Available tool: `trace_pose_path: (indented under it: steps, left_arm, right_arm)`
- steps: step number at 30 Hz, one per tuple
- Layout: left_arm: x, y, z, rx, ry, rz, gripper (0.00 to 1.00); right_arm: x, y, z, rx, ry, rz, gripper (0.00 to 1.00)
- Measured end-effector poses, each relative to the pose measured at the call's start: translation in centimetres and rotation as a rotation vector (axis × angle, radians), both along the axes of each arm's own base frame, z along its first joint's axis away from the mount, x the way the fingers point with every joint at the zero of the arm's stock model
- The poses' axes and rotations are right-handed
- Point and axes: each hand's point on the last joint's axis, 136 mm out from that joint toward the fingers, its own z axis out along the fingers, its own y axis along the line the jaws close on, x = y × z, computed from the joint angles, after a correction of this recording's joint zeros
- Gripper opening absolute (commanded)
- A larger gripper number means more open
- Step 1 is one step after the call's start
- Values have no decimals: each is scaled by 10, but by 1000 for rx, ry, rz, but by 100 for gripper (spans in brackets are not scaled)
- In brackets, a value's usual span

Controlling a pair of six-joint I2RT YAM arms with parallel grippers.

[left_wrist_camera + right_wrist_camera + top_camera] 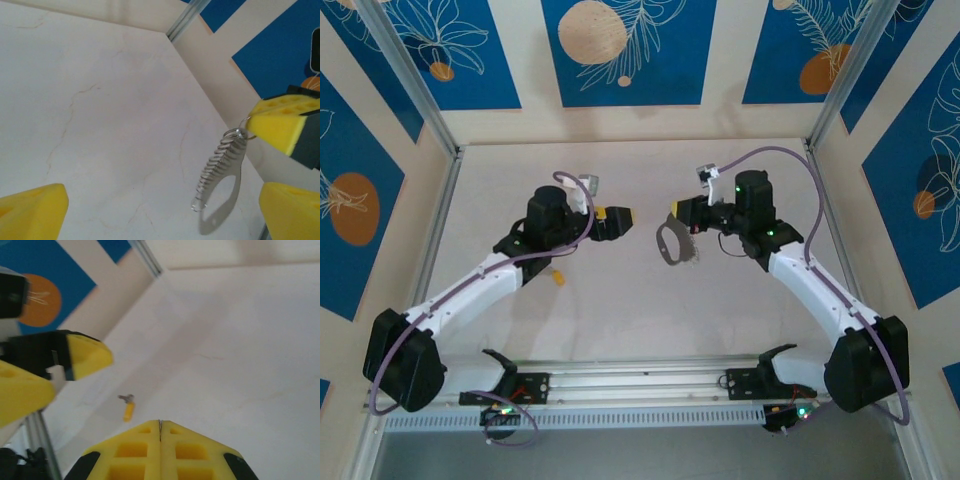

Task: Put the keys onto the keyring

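The thin grey metal oval keyring [236,177] hangs from the tips of the right gripper [160,424], clear of the pale marbled surface [640,320]. The thin silvery-grey turns of a wire coil sit in a tight jagged row along one side of the keyring, touching it and running from just under the gripper's tips down towards the loop's free end. The right gripper is closed, its yellow fingers [280,125] pressed together with only a thin seam between them, pinching the top of the keyring, where a small wire loop shows at the pads.

The left gripper [618,221] faces the right one across a gap, near the hanging keyring but apart from it. It is spread wide and holds nothing.

On the surface below the left gripper lies a small yellow-headed piece with a grey metal end [128,409], well apart from the keyring. Cream walls with blue leaf-patterned panels [620,50] stand beyond both grippers.
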Motion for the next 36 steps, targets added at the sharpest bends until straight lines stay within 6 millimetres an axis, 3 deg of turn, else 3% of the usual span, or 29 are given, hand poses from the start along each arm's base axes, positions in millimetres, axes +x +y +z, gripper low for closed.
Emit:
trace_pose_path:
  steps: [11,21,28,36]
  left_arm:
    - [-5,-26,30,-92,-56,-149,63]
    - [-1,-55,35,-196,-81,-291,43]
    - [-2,-66,54,-296,-136,-348,41]
    - [-10,-79,55,-329,-140,-399,41]
  right_arm:
    - [-16,7,25,190,-48,178,0]
    - [-20,13,30,282,-28,295,0]
    - [-23,12,39,310,-33,318,0]
    - [-18,10,40,331,-15,302,0]
